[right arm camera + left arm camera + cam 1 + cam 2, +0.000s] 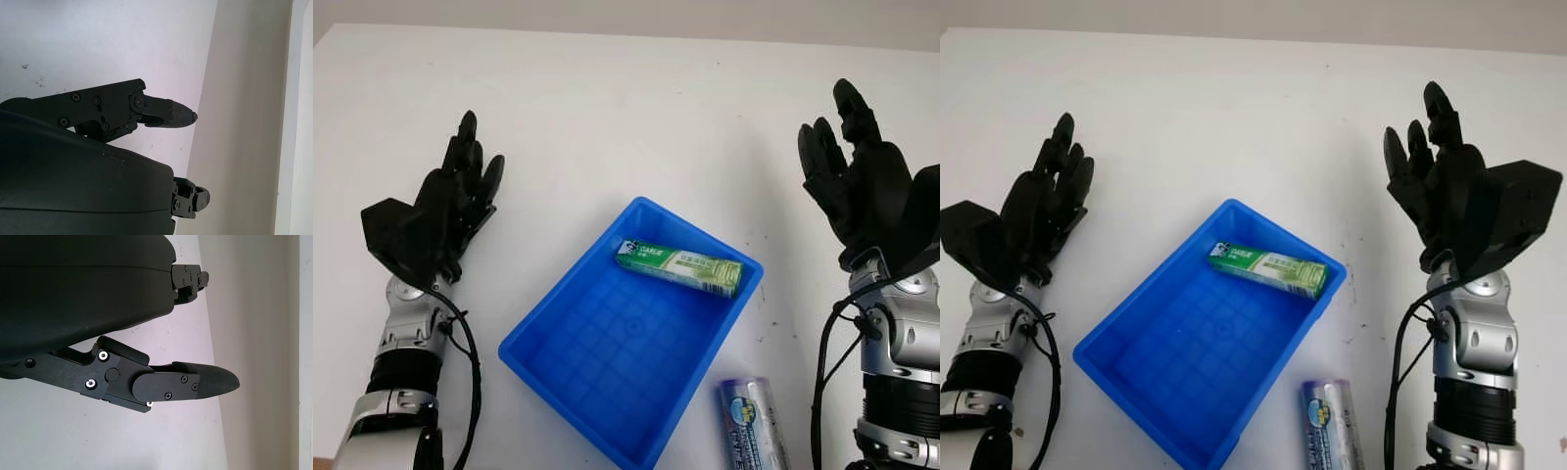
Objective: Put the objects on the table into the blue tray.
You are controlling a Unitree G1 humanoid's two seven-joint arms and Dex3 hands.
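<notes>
My left robot hand (450, 201) is raised over the white surface (607, 117) to the left of the blue tray (558, 362), well apart from it. It is open and holds nothing; its black fingers (468, 147) point away from me toward the far edge of the surface. In my left wrist view, one finger (195, 384) of this robot hand reaches out over bare white surface, touching nothing.

My right robot hand (857, 181) is raised to the right of the tray, also well apart from it. It too is open and holds nothing, palm turned inward toward the tray, fingers pointing up and away from me. In my right wrist view, one fingertip (176, 113) stretches across the pale surface with nothing between it and the black shell beside it.

The blue tray sits between my two arms, turned at an angle so that one corner points away from me. Inside it lies a green and white box (678, 266), flat on the tray floor, along the far right wall and close to the far corner. The rest of the tray floor is bare blue grid.

A silver cylindrical object (752, 426) with a blue and white label lies on its side on the surface, just beside the tray's near right wall and outside it, close to my right forearm. I cannot read its label.
</notes>
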